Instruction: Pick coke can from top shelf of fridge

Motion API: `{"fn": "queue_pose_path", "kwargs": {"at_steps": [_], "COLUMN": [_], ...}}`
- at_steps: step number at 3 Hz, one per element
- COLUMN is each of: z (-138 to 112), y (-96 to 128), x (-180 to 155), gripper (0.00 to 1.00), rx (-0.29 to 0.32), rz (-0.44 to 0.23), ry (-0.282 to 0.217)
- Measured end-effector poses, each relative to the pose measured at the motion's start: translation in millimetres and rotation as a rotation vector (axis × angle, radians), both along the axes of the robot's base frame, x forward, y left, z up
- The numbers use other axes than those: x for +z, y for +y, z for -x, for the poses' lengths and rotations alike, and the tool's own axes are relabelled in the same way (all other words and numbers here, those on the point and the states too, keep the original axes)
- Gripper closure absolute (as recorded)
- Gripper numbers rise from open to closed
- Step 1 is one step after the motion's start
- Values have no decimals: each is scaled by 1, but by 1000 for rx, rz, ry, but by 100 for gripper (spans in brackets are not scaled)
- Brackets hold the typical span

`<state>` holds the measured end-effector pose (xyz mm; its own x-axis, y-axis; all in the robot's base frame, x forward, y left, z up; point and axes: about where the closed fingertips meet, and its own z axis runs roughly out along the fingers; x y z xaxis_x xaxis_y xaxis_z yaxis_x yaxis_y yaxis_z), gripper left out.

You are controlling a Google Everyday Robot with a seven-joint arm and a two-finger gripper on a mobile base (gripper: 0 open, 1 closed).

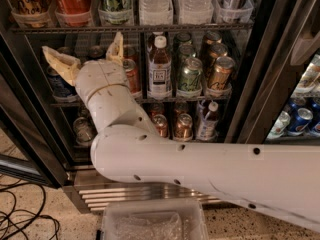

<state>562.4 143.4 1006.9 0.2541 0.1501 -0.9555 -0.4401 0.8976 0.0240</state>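
1. The gripper (87, 58) is hovering at the middle left of the frame, in front of the fridge's (252, 94) middle rack, just below the front rail of the top shelf (200, 28).
2. Its two tan fingers (59, 64) are standing spread wide apart and pointing upward, and they are gripping nothing.
3. The coke can (74, 1) is standing upright at the upper left of the frame, in a clear tray (75, 20) on the top shelf, with a green can (115, 1) just to its right.
4. Judging by this, the approach step is going on: the can is sitting untouched, above the gripper and slightly left of its middle.
5. The next move is calling for lifting the gripper past the rail, bringing its spread fingers to either side of the red can, and avoiding the neighbouring cans and the tray lip before squeezing.
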Motion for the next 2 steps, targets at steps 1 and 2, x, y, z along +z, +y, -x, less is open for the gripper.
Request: {"fn": "queue_pose_path", "kwargs": {"at_steps": [1, 2], "z": [22, 31], "y": [-1, 11], "x": [38, 59], "gripper": [20, 28], "rx": [25, 66], "rz": [29, 45], "ry": [-27, -17]}}
